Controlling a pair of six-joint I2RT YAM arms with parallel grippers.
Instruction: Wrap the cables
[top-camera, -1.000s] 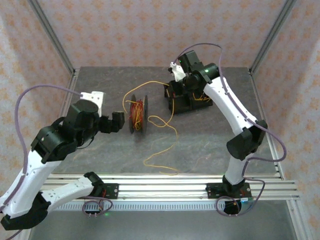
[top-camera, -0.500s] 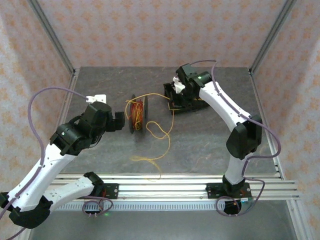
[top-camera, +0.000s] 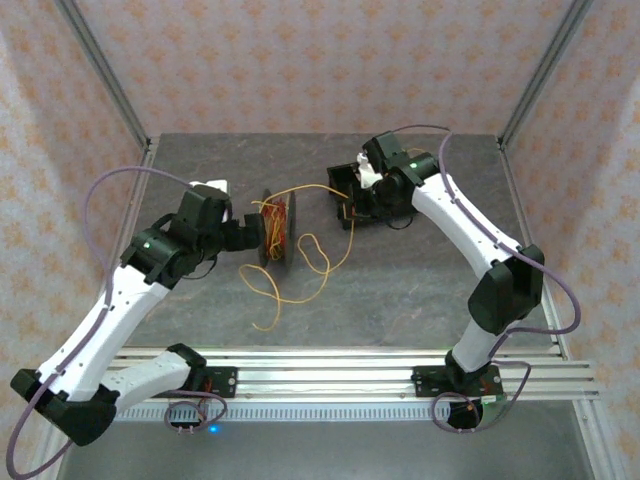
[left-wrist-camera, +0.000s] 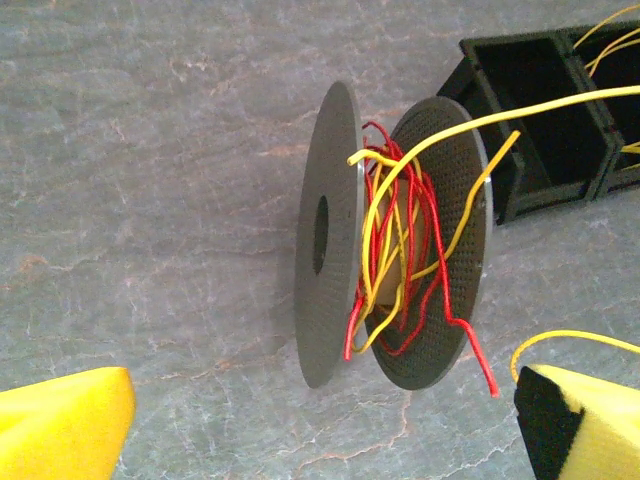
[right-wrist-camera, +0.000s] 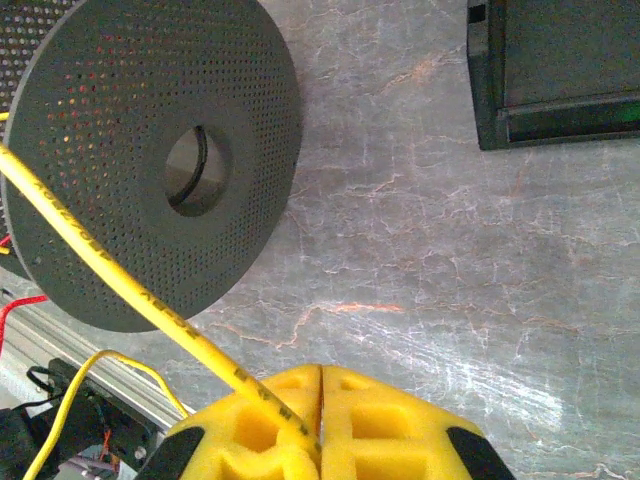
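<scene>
Left hand (top-camera: 245, 236) nearer — one spool (top-camera: 278, 225), one box (left-wrist-camera: 545, 120), loose cables (left-wrist-camera: 388, 262)

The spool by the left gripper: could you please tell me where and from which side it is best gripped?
Probably the top rim of the near flange, from above: the spool stands on edge, that thin disc's rim is bare, and the cables crowd the gap behind it.
</scene>
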